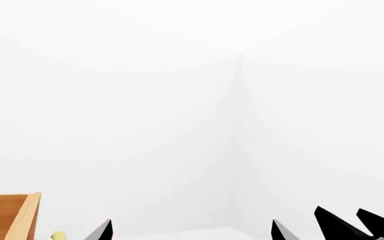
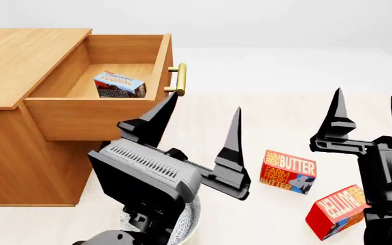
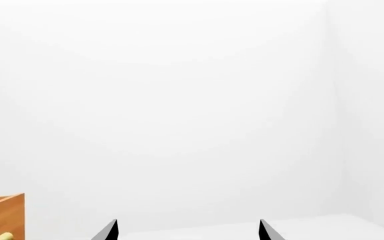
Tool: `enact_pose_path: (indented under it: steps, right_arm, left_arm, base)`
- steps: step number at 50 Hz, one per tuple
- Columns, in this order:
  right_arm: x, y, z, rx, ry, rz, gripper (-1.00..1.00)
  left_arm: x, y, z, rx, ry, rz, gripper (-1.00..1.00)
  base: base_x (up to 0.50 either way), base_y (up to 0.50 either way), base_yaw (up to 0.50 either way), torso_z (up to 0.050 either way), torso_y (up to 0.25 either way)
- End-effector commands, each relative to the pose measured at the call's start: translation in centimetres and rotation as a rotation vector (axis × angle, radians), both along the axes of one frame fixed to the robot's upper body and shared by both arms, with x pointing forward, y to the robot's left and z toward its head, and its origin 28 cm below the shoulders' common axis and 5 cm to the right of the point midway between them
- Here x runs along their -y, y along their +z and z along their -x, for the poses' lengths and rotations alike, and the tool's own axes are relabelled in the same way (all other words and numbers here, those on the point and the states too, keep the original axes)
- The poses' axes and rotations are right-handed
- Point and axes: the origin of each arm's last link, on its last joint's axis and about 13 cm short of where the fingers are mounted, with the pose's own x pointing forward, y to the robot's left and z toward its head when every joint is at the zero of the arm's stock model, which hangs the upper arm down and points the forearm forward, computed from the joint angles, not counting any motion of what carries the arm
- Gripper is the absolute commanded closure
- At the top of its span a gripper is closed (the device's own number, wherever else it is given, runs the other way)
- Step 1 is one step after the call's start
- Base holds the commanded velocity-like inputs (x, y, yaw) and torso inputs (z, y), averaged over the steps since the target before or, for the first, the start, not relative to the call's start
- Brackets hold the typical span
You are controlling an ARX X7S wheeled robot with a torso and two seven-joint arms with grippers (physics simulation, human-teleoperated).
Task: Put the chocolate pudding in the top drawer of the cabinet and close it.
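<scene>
The chocolate pudding [image 2: 120,84] lies inside the top drawer [image 2: 97,120], which stands pulled out of the cabinet [image 2: 19,51]. The drawer's brass handle [image 2: 178,79] faces right. My left gripper [image 2: 206,109] is open and empty, raised in front of the drawer, its left fingertip close below the handle. My right gripper [image 2: 369,104] is open and empty too, off to the right above the floor. In the left wrist view the left gripper [image 1: 192,230] shows two spread fingertips, with a corner of the drawer [image 1: 8,215] and the right gripper's fingertips also in view. The right gripper [image 3: 187,230] in its wrist view shows spread tips against white wall.
Two red-orange butter boxes lie on the floor: one upright [image 2: 288,171], one tilted [image 2: 336,210] under the right arm. A pale mesh basket [image 2: 189,224] sits under the left arm. White walls surround the scene.
</scene>
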Motion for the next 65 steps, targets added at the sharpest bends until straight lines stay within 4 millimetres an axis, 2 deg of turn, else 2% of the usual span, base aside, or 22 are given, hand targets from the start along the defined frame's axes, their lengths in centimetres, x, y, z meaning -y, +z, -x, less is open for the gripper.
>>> enact_pose_path:
  steps: [1,19,48,65]
  right_arm:
    - [0.0,0.0,-0.1,-0.001,-0.001,0.001,-1.00]
    - [0.1,-0.2,0.0,-0.006,0.000,0.003,-1.00]
    - [0.1,-0.2,-0.1,-0.006,0.001,-0.001,-1.00]
    - [0.1,-0.2,-0.1,-0.005,0.000,-0.003,-1.00]
  left_arm:
    - [0.9,-0.7,-1.3,-0.033,0.039,0.011,-1.00]
    - [1.8,-2.1,-3.1,-0.097,0.090,-0.011,-1.00]
    - [3.2,-3.2,-6.0,-0.180,0.210,-0.081,-1.00]
    - [3.5,-3.5,-7.2,-0.198,0.338,-0.094,-1.00]
  base:
    - [0.00,0.00,0.00,0.000,0.000]
    - [0.00,0.00,0.00,0.000,0.000]
    - [0.00,0.00,0.00,0.000,0.000]
    - [0.00,0.00,0.00,0.000,0.000]
